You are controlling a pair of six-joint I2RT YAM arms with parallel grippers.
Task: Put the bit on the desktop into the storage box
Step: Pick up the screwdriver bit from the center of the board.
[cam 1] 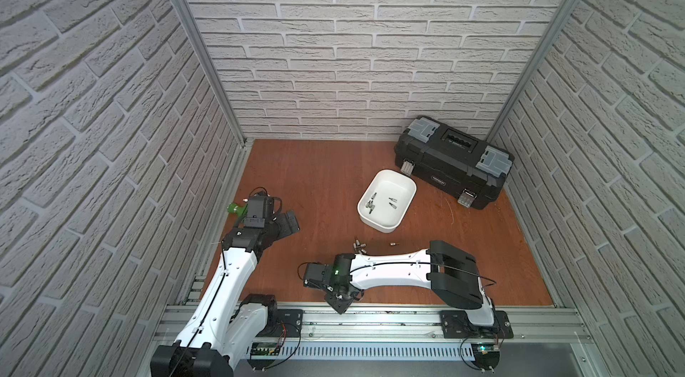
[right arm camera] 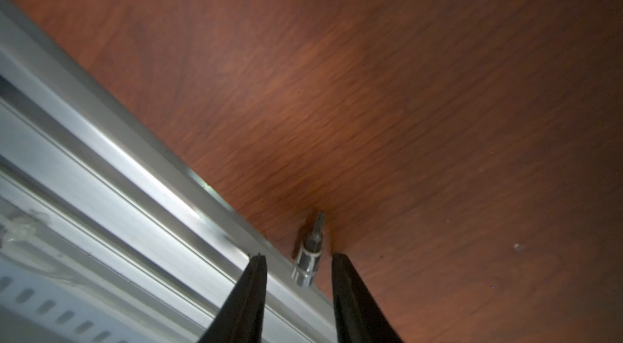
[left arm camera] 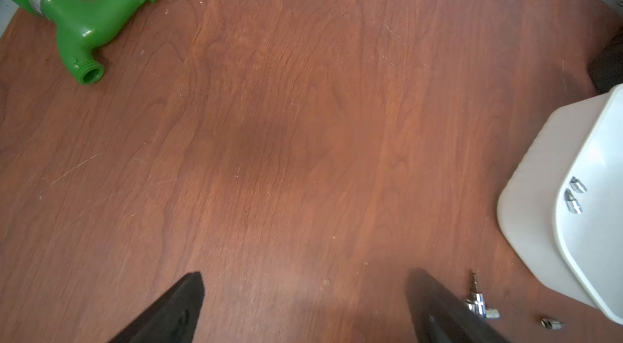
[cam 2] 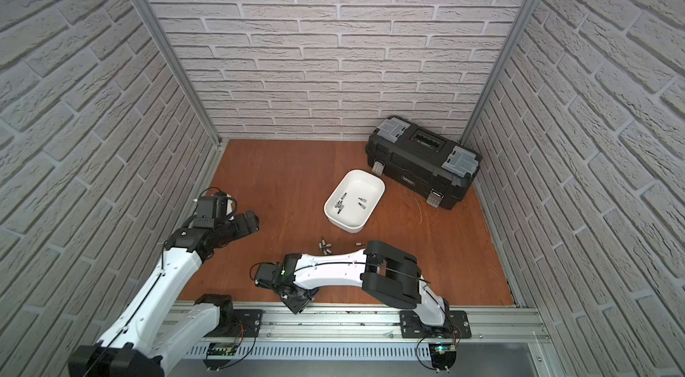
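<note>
Right gripper is down at the rail edge of the desktop, bottom middle of the frame in both top views. Its wrist cam shows 1 bit lying right along the seam where board meets rail, between the 2 fingers. The jaws are partway apart and not pinching it yet. There's a clear gap on 1 side, and the other finger sits just beside the bit; can't tell if it's touching.

Left gripper is spread wide, hanging over bare board at the left middle of the frame. A green tap lies near it by the left wall.

The box sits right of centre with a few bits already inside, just in front of the black toolbox in the far right corner.

More are loose on the desktop: a small cluster and 1 single, both just below the box in the frame, next to the right arm.
</note>
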